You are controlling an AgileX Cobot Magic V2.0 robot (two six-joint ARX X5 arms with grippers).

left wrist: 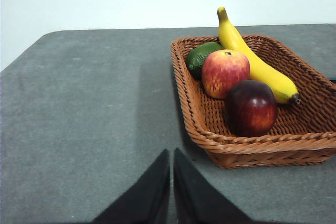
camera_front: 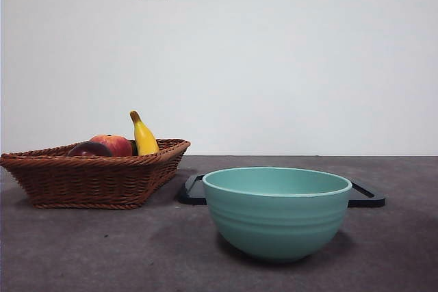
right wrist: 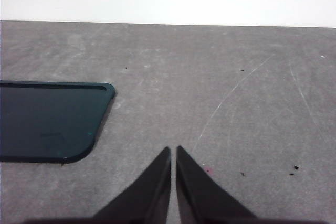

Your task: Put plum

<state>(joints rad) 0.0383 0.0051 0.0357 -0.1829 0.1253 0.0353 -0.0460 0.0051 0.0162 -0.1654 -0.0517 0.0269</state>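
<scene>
Plum [left wrist: 251, 107]: lies in the wicker basket [left wrist: 210, 129], near corner, touching the red-orange fruit [left wrist: 224, 73], beside 1 banana [left wrist: 252, 61]. Round, no long axis. Left gripper [left wrist: 171, 153], jaws together, sits nearest, just outside the basket rim. Right gripper [right wrist: 174, 150], jaws together, waits by the dark tray [right wrist: 47, 121].

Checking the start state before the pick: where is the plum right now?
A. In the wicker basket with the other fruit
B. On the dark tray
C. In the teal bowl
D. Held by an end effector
A: the plum lies in the wicker basket beside the red-orange fruit and banana.
</scene>
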